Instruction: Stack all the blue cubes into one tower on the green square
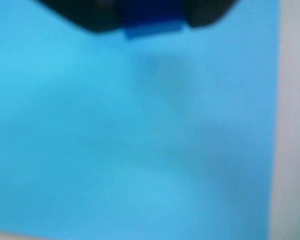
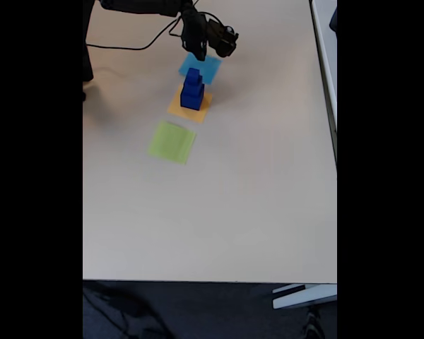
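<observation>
A stepped stack of dark blue cubes point(image 2: 191, 92) stands on the orange-yellow square point(image 2: 201, 107), widest cube at the bottom. The lime-green square point(image 2: 171, 141) lies bare, in front and to the left of it in the fixed view. My black gripper point(image 2: 200, 55) hangs low over the light blue paper square point(image 2: 206, 69), just behind the stack. The blurred wrist view shows a small dark blue cube point(image 1: 154, 27) held between the dark fingers of my gripper point(image 1: 152, 22) at the top edge. Light blue paper point(image 1: 140, 140) lies close beneath it.
The beige table point(image 2: 254, 198) spreads wide in front and to the right of the squares. A black cable point(image 2: 127, 48) runs along the back left, near the arm's base. The table's right edge point(image 2: 335, 141) is far from the squares.
</observation>
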{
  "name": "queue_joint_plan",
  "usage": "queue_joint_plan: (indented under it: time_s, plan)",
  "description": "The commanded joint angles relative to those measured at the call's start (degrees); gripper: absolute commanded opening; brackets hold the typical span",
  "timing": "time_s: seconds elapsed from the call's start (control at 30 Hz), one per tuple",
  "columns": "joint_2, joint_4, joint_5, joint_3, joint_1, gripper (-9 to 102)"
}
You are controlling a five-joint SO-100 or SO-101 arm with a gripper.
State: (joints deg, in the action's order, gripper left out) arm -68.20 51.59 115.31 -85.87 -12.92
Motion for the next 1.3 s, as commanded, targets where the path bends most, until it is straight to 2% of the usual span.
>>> queue_joint_plan:
  time_s: [0.0,0.43,1.0,1.17,1.27]
  plan:
    - [-4.39,-1.49,-0.88,-0.44,0.97,0]
    - [-5.89,-1.49,-2.11,-1.93,1.85,0]
    - [-6.15,-1.32,-2.81,-0.35,1.49,12]
    - [-6.24,0.70,-4.92,3.78,1.32,12]
    - [-6.24,6.86,-5.89,11.16,0.97,13]
